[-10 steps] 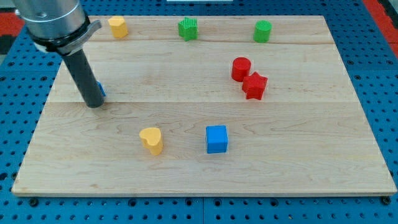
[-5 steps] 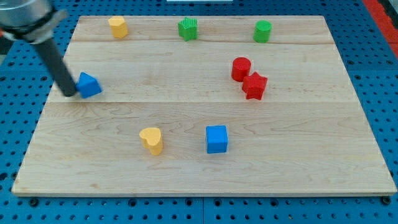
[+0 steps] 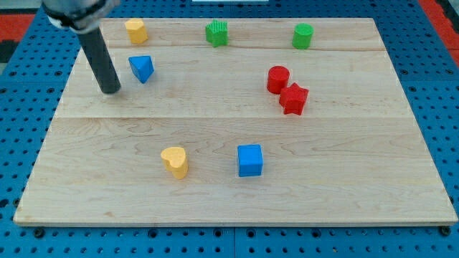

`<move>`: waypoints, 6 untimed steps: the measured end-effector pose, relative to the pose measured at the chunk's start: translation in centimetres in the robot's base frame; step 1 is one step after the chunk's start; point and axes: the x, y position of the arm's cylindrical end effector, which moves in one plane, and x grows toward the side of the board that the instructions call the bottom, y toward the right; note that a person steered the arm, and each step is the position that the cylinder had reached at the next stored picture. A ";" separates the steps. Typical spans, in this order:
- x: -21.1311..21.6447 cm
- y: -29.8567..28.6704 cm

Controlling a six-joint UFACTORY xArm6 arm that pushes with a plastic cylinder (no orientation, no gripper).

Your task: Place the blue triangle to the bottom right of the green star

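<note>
Sitting near the view's top left of the surface [image 3: 373,143]: the blue triangle [image 3: 142,68], below and just right of the yellow block [image 3: 135,31] at the top edge. Standing well apart from the green star [image 3: 216,34], which is resting at the top edge further to the view's right. Not yet reaching the goal: the spot to the star's bottom right is lying bare, and the triangle is waiting to the star's lower left.

Hovering just left of the triangle and slightly lower: my tip [image 3: 110,91], close beside it but not touching, a sliver of wood showing between. No jaws on this end effector, only a plain dark rod, so nothing being held and no opening to speak of. Judging from this placing, a push toward the view's right looking like the remaining work, carrying the triangle along under the star and a little past it.

Looking like pale, smooth planks with fine grain, the surface, lying on a blue perforated base. Appearing matte plastic, all the blocks: green cylinder [image 3: 303,36], red cylinder [image 3: 277,79] touching a red star [image 3: 293,99], blue cube [image 3: 249,160], yellow heart [image 3: 174,161]. Showing sharp edges, the triangle; likely turning if pushed off-centre.
</note>
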 end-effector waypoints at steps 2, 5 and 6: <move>-3.9 5.0; -2.3 15.1; -1.4 15.1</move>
